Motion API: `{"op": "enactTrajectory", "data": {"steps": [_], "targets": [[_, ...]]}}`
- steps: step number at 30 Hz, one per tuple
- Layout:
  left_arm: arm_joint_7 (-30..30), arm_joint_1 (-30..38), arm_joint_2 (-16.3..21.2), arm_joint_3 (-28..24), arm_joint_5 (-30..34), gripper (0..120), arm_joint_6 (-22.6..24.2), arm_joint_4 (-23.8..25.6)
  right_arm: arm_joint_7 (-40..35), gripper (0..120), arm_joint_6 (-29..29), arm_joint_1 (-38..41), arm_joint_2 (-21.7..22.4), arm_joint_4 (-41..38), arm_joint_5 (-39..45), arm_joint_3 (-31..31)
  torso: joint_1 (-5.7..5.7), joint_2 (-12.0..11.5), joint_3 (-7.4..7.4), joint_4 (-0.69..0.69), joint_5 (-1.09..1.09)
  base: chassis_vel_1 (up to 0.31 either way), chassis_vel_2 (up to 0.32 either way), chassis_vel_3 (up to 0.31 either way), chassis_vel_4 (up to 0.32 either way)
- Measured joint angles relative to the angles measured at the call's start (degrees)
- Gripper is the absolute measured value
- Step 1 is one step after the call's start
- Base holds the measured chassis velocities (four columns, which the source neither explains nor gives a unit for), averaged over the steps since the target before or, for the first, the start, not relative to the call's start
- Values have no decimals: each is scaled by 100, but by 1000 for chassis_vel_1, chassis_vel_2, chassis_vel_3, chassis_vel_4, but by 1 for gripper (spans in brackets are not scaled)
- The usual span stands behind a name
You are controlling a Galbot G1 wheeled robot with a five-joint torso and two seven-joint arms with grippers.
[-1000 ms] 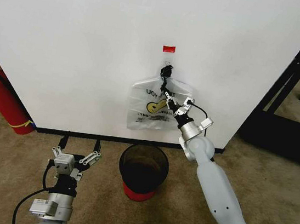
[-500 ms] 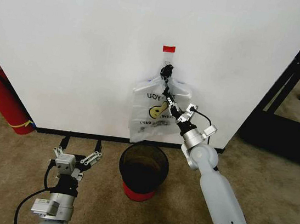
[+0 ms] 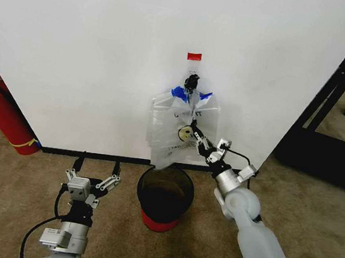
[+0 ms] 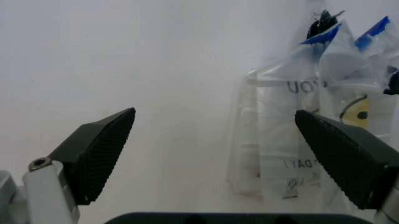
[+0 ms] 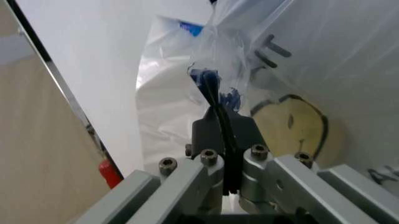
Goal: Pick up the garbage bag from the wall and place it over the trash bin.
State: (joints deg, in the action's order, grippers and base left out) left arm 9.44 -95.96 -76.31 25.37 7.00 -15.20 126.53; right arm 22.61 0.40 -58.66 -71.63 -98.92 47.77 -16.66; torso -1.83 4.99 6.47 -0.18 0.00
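Thin see-through plastic garbage bag with a yellow smiley face, black lettering and blue marks (image 3: 182, 127) hung against the white wall (image 3: 94, 49), upper end at a small black hook (image 3: 191, 80) below a red tape mark (image 3: 194, 57). Lower edge of the bag drooped just above the far rim of the small round black trash bin with red base (image 3: 164, 198), which stood on the brown carpet (image 3: 11, 190) close to the wall.

Right gripper (image 3: 198, 139) was up at the bag's right side, near the smiley. In the right wrist view the jaws were pressed together with a bunched, twisted fold of film, blue-printed, pinched between them (image 5: 215, 93). The top of the bag was still on the hook.

Left gripper (image 3: 92, 181) waited low on the left, near the bin, fingers spread wide apart with nothing between them; the left wrist view looked past its black ribbed pads (image 4: 103, 149) toward the bag (image 4: 299, 130).

Red fire extinguisher (image 3: 2, 116) leaned at the far left, well apart from the work.

Handling judgement: bag likely very light, limp, slick and easily torn. It would collapse and cling rather than keep its shape. A pinch on gathered film near the handle seemed the safest hold; a single flat layer might slip or stretch. Mouth would probably need spreading by two holds to sit over the bin's rim.
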Motion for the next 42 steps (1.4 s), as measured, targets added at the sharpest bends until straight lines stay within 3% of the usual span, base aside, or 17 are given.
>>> {"op": "enactTrajectory", "data": {"steps": [9, 13, 27, 42], "targets": [[0, 16, 35, -107, 7, 100, -18, -2, -63, 0, 271, -727, 133, -642, -818, -271, 0, 0, 0, 0, 0, 0, 0, 0, 0], [-1, 47, 49, -175, 16, 100, -75, -27, -143, 0, 528, -1437, 152, -993, -1421, -386, 0, 0, 0, -1, 0, 0, 0, 0, 0], [-8, 119, 91, -274, 103, 100, -112, -82, -442, 0, 1028, -2339, 39, -1393, -2696, -580, 0, 0, 0, 0, -1, 0, 0, 0, 0], [-13, 176, 105, -305, 151, 100, -135, -169, -447, 0, 1366, -3047, -369, -1433, -3148, -832, 0, 0, 0, 0, -1, 0, 0, 0, 0]]}}
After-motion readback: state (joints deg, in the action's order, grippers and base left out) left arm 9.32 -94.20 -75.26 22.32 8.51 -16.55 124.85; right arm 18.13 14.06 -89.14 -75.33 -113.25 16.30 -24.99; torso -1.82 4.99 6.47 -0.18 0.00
